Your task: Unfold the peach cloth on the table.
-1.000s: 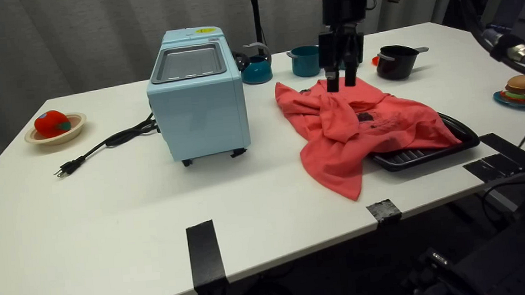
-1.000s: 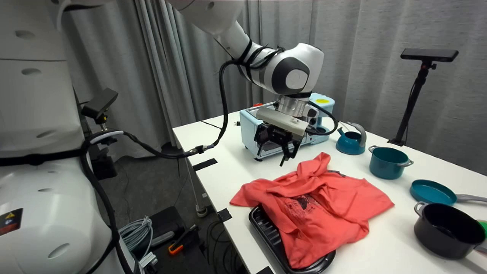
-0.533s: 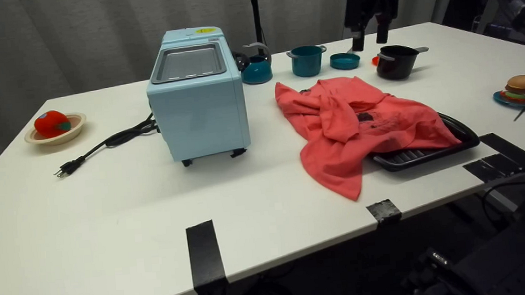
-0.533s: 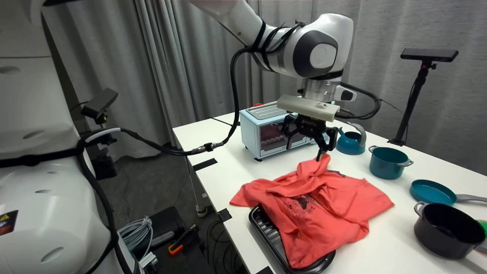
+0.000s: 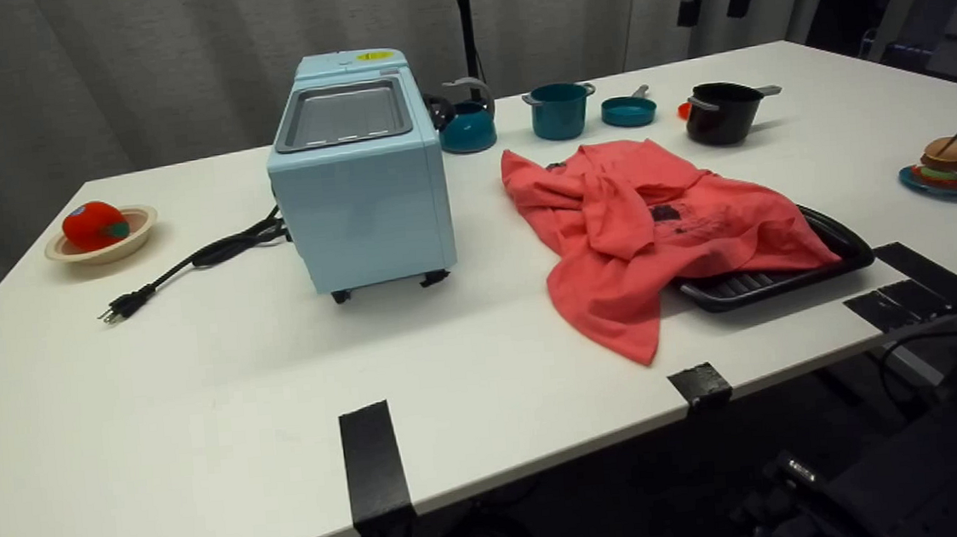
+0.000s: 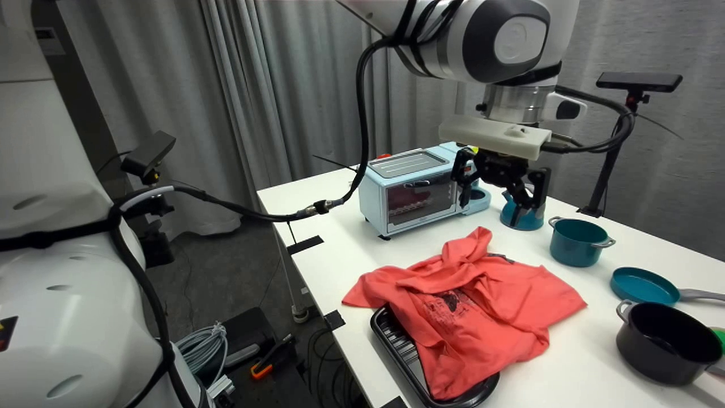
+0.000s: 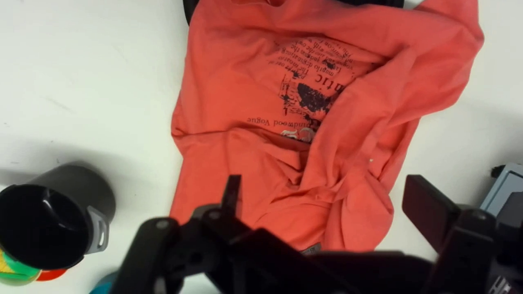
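Observation:
The peach cloth looks coral red and lies crumpled on the white table. It shows in both exterior views, with one end over a black ridged tray. In the wrist view the cloth has dark print, and a bunched fold runs down its right side. My gripper is raised well above the table, apart from the cloth. In an exterior view the gripper hangs in front of the toaster and kettle. In the wrist view its fingers are wide apart with nothing between them.
A light blue toaster oven stands beside the cloth. A teal kettle, teal pot, teal pan and black pot line the far side. A toy burger and a bowl with a tomato stand at opposite ends.
My gripper has risen and moved across, still above the cloth, up and to the right in both exterior views. It stays open. The cloth and the other objects have not moved.

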